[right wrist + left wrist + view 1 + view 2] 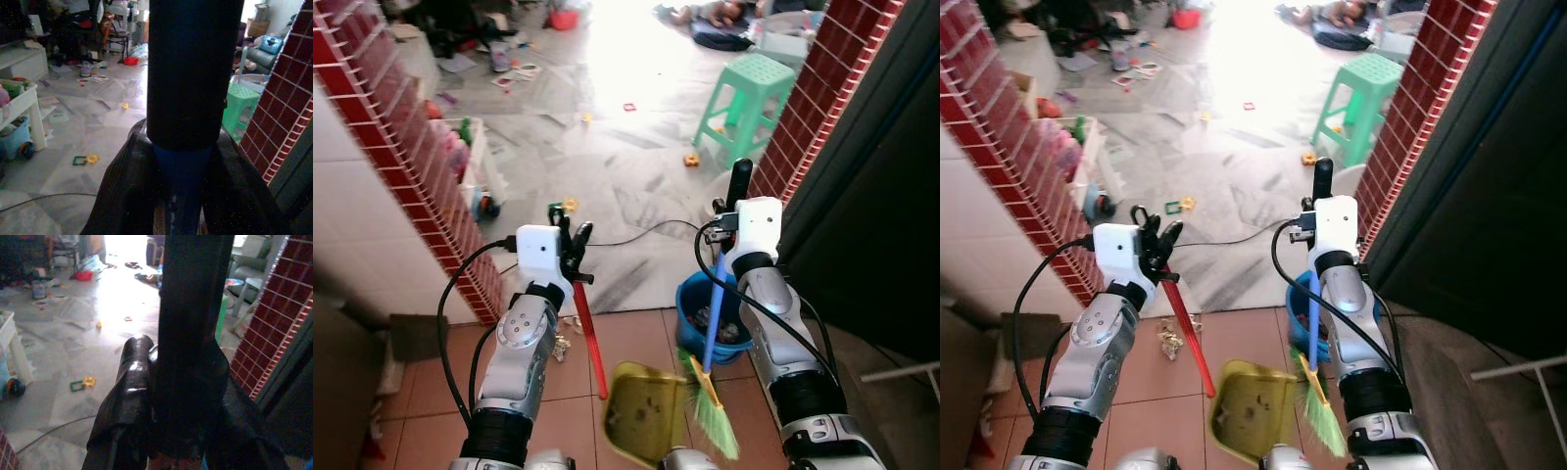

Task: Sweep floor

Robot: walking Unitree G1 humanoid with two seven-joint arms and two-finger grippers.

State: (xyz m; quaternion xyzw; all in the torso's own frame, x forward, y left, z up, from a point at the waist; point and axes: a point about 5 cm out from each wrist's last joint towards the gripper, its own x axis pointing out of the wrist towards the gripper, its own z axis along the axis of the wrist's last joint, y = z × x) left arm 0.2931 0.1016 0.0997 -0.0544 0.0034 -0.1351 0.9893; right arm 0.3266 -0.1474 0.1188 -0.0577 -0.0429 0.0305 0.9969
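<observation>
Left gripper point(576, 245): pinches the dustpan's point(644, 409) thin red handle; scoop olive, scuffed plastic.
Right gripper point(736, 201): clamps the broom's point(710, 348) blue shaft; green bristles beside the dustpan.
Bucket point(690, 299): round, blue, behind the dustpan.

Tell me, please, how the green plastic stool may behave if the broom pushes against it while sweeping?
The green stool looks like thin moulded plastic with open sides, so it is probably light and would slide on the smooth marble floor. It stands on four splayed legs, so it likely resists tipping, though a push near the seat could rock it.
</observation>
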